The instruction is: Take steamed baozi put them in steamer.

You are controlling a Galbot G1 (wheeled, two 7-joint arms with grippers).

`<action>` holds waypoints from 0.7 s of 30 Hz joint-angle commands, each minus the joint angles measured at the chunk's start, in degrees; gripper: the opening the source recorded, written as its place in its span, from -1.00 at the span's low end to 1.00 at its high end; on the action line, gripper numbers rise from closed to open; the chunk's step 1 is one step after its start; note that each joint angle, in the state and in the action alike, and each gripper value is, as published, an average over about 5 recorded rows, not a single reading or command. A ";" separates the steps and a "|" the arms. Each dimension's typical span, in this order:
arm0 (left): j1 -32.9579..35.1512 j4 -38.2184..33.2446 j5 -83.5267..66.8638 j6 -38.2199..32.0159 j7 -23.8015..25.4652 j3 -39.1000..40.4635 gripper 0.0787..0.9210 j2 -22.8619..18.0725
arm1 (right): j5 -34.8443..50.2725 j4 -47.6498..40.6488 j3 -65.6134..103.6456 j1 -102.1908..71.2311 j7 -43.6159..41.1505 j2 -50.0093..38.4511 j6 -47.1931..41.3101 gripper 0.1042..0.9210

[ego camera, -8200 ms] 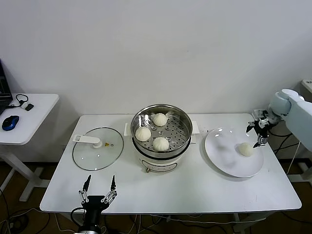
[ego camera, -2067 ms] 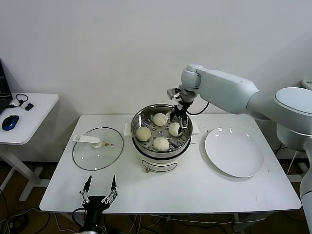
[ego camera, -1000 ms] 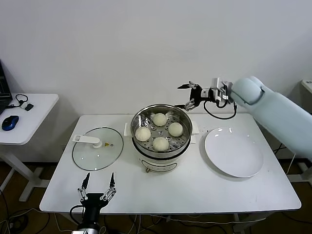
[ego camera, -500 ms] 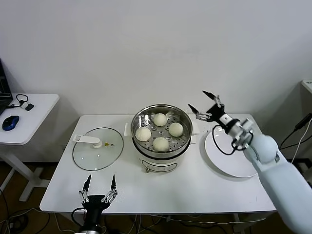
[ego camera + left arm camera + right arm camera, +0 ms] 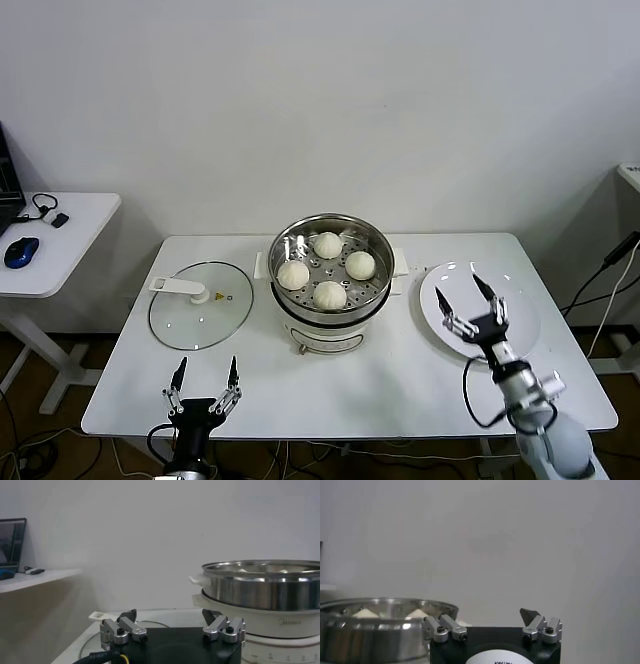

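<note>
The four steamed baozi (image 5: 327,270) are sitting inside the steamer (image 5: 331,248), spread over its perforated floor: one toward the back wall, one to the robot's left, one to its right and one nearest the front rim, each lying apart from the others. In the right wrist view two pale bun tops (image 5: 387,613) are peeking just above the shiny rim (image 5: 380,605). The steamer is standing on its white pot base (image 5: 325,335) in the middle of the white table (image 5: 380,390).

To the right of the steamer, a white plate (image 5: 515,345) is lying flat on the table with nothing on it. The right gripper (image 5: 471,304) is hovering over that plate, well clear of the steamer, with its fingers spread wide apart and pointing up toward the wall, holding nothing.

To the left of the steamer, a round glass lid (image 5: 200,305) with a white handle is resting flat on the table. In front of the lid, at the table's near edge, the left gripper (image 5: 203,382) is waiting with its fingers parted and empty; its wrist view is showing the steamer's steel wall (image 5: 260,587) from the side.

Farther left of the steamer, a separate small side table (image 5: 60,245) is carrying a blue mouse (image 5: 21,251).
</note>
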 commanded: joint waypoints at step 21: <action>0.76 -0.30 1.02 -0.35 -0.16 0.45 0.77 -0.61 | -0.90 0.59 4.93 -13.58 0.31 5.51 5.38 0.76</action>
